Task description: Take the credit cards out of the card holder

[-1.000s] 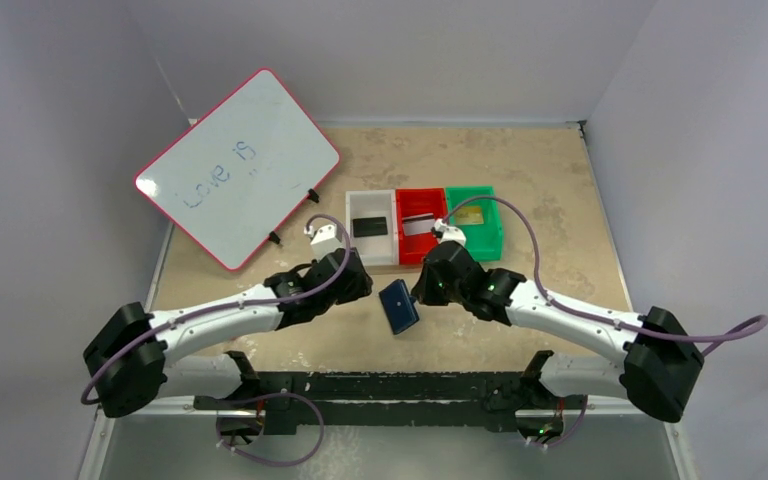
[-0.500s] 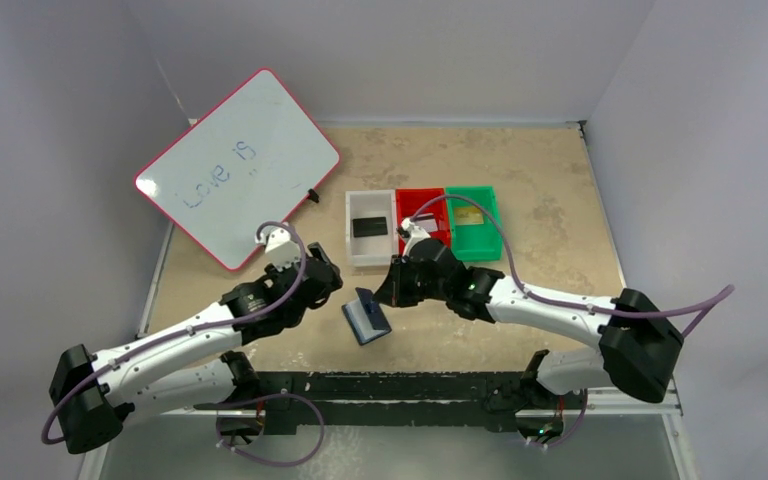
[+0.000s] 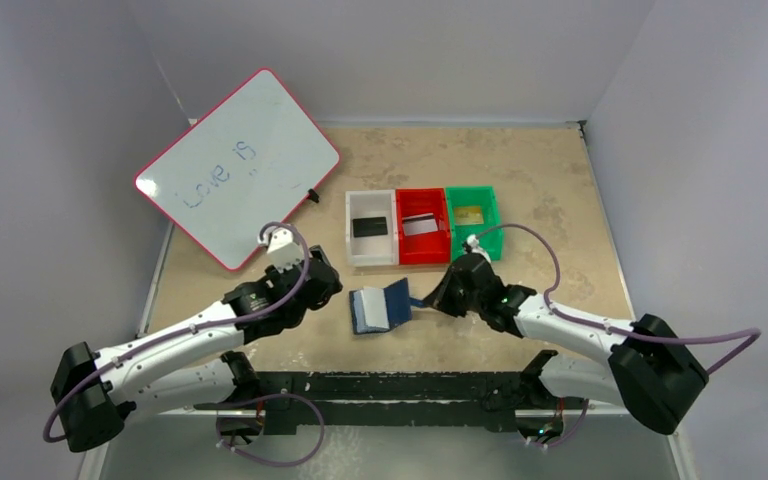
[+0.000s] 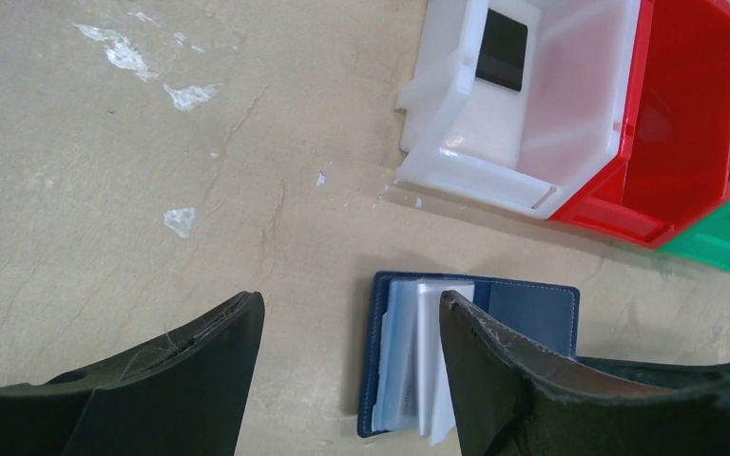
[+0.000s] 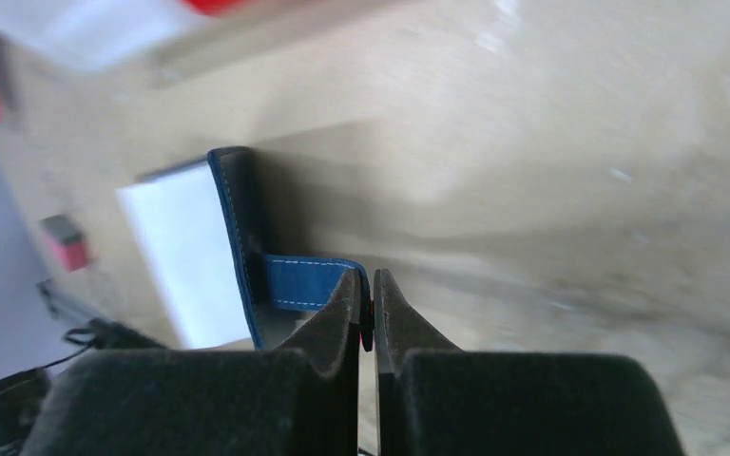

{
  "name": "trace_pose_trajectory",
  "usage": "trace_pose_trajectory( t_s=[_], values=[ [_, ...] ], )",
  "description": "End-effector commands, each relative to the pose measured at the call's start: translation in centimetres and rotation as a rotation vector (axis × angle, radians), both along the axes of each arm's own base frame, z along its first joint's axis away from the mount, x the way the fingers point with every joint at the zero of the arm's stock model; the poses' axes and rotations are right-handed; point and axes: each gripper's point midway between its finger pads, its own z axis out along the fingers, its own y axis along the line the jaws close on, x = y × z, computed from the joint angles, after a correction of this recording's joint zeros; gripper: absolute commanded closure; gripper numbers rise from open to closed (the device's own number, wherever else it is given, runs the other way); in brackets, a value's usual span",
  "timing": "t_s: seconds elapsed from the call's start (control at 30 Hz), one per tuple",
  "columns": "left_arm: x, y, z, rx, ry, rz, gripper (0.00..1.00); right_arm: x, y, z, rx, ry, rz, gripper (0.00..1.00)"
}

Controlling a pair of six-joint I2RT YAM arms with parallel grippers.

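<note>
While the card holder (image 3: 380, 307) lies open on the table (image 3: 540, 190), right gripper (image 5: 372, 302) pinched on its closing tab (image 5: 309, 281), left gripper (image 4: 347, 328) spread empty beside it, cards seemingly in the bins (image 3: 422, 240).

The only readable writing is the handwritten "Love is" in blue marker on the pink-edged whiteboard (image 3: 237, 167) propped at the far left of the table, followed by faint smudged marks that cannot be made out, and nothing else carries legible text
</note>
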Motion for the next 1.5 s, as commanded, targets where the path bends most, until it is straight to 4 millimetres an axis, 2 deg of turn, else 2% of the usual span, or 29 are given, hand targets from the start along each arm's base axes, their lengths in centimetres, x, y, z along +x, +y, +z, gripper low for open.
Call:
trace_pose_trajectory(
  t_s=[0.0,0.3,0.37,0.5,0.6,0.8,0.97,1.07,1.27,1.47],
  values=[
    [0.5,-2.6,0.6,-0.043,-0.008,-0.096,0.32,-0.9,-2.0,-2.6,-0.017,0.059,-0.087,1.00],
    [0.4,-10.8,1.5,-0.172,0.023,-0.399,0.34,-1.1,-2.5,-2.3,-0.002,0.010,-0.085,1.00],
    [0.3,-11.9,1.8,-0.197,0.027,-0.435,0.35,-1.0,-2.4,-1.9,0.005,-0.004,-0.078,1.00],
    [0.4,-12.9,2.8,-0.229,0.010,-0.463,0.36,-1.0,-2.5,-1.9,0.001,-0.004,-0.079,1.00],
    [0.4,-13.2,2.8,-0.235,0.012,-0.474,0.37,-1.2,-2.6,-2.5,-0.010,0.011,-0.081,1.00],
    [-0.3,-12.7,-0.5,-0.178,0.125,-0.452,0.37,-1.6,-3.2,-4.0,-0.052,0.066,-0.102,1.00],
    [-0.9,-12.1,-2.2,-0.136,0.186,-0.442,0.37,-1.6,-3.1,-4.4,-0.057,0.075,-0.101,1.00],
    [-1.1,-11.7,-2.5,-0.133,0.189,-0.430,0.37,-1.7,-3.1,-4.7,-0.056,0.083,-0.101,1.00],
    [-2.8,-13.0,-2.8,-0.169,0.253,-0.539,0.37,-2.0,-3.0,-5.0,-0.039,0.092,-0.100,1.00],
    [-3.0,-10.1,-4.1,-0.065,0.293,-0.449,0.36,-1.9,-3.0,-5.0,-0.045,0.097,-0.108,1.00]
  ],
)
